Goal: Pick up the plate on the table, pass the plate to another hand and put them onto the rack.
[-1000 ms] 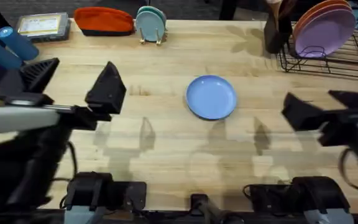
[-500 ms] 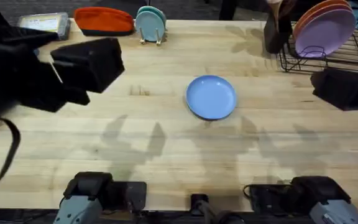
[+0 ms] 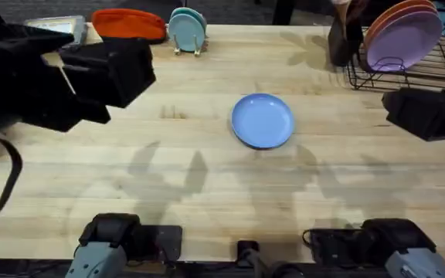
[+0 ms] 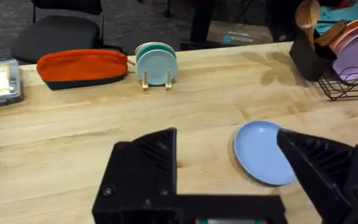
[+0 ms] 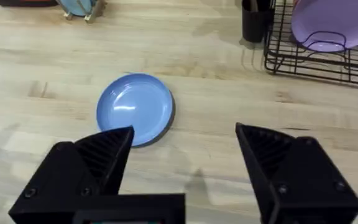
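Plate [image 3: 263, 120] looks light, stiff, slick, lying flat on the table [image 3: 207, 185]; I'd pinch its raised rim, both my grippers [image 4: 229, 186] [image 5: 185, 180] gaping, empty.

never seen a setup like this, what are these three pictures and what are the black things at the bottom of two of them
This is a robot with two arms at a wooden table. One picture comes from a fixed camera above the table. The other two come from small cameras on each arm's wrist, and the black shapes at their lower edge are that arm's own two fingers.

The left gripper and the right gripper are both open and hold nothing.

On the table lies a light-blue plate, flat and untouched. At the far right stands a black wire rack with a lavender plate and an orange plate behind it. Along the far edge sit an orange pouch and a small wooden holder of teal plates.

From above, the arms look like large dark shapes at the left and right.
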Tool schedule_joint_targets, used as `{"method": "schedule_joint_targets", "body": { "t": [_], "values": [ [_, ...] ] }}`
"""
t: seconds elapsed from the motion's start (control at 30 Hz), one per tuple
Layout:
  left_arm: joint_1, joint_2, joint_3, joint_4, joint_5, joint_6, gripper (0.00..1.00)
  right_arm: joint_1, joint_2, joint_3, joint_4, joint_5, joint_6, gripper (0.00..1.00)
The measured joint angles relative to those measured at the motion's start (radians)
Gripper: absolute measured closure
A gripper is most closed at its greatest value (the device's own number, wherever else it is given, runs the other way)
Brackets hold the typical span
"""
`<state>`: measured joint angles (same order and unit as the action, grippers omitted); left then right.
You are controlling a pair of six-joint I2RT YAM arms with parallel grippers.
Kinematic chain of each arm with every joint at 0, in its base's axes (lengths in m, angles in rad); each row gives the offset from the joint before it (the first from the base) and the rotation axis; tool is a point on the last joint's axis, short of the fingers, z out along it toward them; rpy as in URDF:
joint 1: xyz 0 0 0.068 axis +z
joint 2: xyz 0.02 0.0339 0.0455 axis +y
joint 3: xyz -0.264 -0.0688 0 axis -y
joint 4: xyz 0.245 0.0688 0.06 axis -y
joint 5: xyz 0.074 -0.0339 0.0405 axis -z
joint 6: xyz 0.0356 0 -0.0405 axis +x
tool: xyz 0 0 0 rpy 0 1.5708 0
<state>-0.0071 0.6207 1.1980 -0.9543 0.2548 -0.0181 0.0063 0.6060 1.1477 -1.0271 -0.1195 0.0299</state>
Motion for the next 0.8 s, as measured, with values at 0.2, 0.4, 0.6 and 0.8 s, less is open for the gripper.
{"method": "schedule_joint_targets", "body": {
  "t": [0.2, 0.4, 0.6, 0.8],
  "values": [
    [0.0, 0.034, 0.001, -0.05, 0.008, -0.004, 0.006, 0.0, 0.0, 0.0, 0.0, -0.001, 0.0, 0.003],
    [-0.003, 0.155, 0.002, -0.078, 0.012, -0.021, 0.006, 0.0, 0.0, 0.0, 0.0, -0.001, 0.0, 0.003],
    [-0.15, 0.329, 0.002, -0.068, 0.006, -0.039, 0.006, 0.0, 0.0, 0.0, 0.0, -0.001, 0.0, 0.003],
    [-0.367, 0.509, 0.002, 0.03, -0.036, -0.071, 0.006, 0.0, 0.0, 0.0, 0.0, -0.001, 0.0, 0.003]
  ]
}}
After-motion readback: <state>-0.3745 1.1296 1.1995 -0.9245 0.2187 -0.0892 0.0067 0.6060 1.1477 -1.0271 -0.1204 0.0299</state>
